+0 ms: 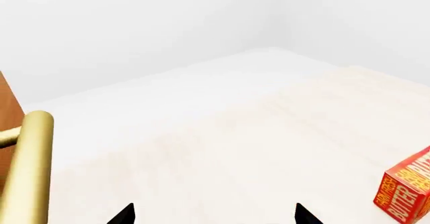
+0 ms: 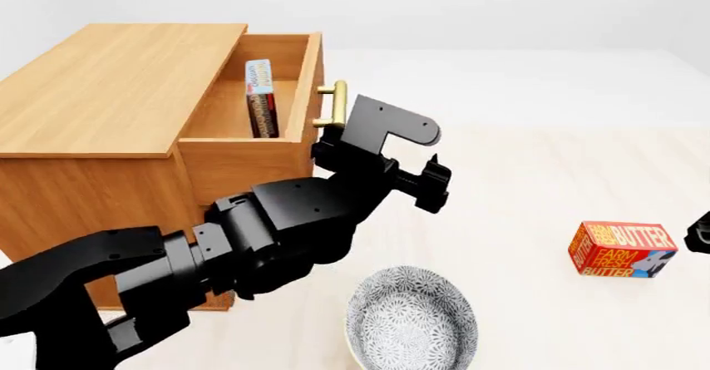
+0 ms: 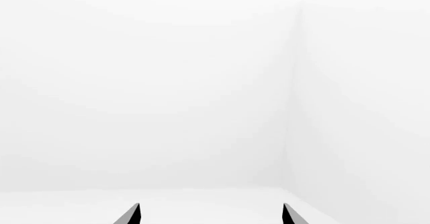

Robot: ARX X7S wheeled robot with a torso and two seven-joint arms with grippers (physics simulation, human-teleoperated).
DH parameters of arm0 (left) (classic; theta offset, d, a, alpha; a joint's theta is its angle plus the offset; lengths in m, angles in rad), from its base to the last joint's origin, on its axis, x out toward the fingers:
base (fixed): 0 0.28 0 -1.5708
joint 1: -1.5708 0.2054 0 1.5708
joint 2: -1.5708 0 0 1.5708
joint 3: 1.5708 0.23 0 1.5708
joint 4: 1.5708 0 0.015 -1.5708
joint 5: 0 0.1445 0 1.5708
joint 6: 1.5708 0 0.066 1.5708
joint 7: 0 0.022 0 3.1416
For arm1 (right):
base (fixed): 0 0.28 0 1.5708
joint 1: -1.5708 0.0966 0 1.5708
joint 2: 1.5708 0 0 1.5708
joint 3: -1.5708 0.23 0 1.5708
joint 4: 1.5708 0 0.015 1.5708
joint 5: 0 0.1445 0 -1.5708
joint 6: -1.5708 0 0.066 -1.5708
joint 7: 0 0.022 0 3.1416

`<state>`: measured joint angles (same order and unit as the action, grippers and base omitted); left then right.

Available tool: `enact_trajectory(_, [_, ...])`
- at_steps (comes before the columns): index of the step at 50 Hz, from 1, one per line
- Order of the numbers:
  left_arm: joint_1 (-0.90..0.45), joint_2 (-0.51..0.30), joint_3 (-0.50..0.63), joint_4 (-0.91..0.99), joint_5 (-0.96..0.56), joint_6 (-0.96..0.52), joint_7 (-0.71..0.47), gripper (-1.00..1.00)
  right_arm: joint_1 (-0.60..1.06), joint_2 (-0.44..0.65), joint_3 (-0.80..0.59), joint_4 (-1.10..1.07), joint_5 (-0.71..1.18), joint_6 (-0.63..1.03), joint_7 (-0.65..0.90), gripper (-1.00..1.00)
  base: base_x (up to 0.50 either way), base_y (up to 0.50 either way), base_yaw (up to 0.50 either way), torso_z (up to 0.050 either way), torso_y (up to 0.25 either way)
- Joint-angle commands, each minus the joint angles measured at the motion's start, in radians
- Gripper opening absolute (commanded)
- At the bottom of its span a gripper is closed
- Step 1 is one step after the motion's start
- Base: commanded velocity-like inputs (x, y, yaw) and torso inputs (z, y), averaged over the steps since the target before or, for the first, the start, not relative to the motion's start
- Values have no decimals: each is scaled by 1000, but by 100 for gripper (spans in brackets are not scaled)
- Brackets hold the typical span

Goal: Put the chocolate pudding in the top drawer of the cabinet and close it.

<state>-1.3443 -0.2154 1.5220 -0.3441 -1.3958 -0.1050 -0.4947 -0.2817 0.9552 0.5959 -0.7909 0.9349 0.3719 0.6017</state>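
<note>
The cabinet [image 2: 111, 79] stands at the left with its top drawer [image 2: 239, 166] pulled out. The chocolate pudding [image 2: 261, 96] stands on edge inside the drawer, its light blue edge up. The drawer's brass bar handle [image 2: 336, 104] also shows in the left wrist view [image 1: 30, 168]. My left gripper [image 2: 431, 183] is open and empty, just right of and below the handle; its fingertips [image 1: 128, 215] stand wide apart over the pale table. My right gripper [image 3: 211, 215] is open and empty, facing a white wall; only a dark bit shows at the head view's right edge [image 2: 701, 233].
A red-orange butter box [image 2: 621, 249] lies on the table at the right and shows in the left wrist view [image 1: 406, 191]. A patterned grey bowl [image 2: 411, 320] sits at the front, below my left arm.
</note>
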Motion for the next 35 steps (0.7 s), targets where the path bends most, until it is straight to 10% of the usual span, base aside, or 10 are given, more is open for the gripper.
enact_trajectory(1, [-5,-66,-3,16,11,-2,-26,100,2,-3,1,0,0,0,-3,100,0,0,0,0,0])
enact_trajectory(35, [-10,-150,5,-9,35,-25,-55,100,6,-8,-1,0,-6,-4,-25,100,0,0,0,0,0])
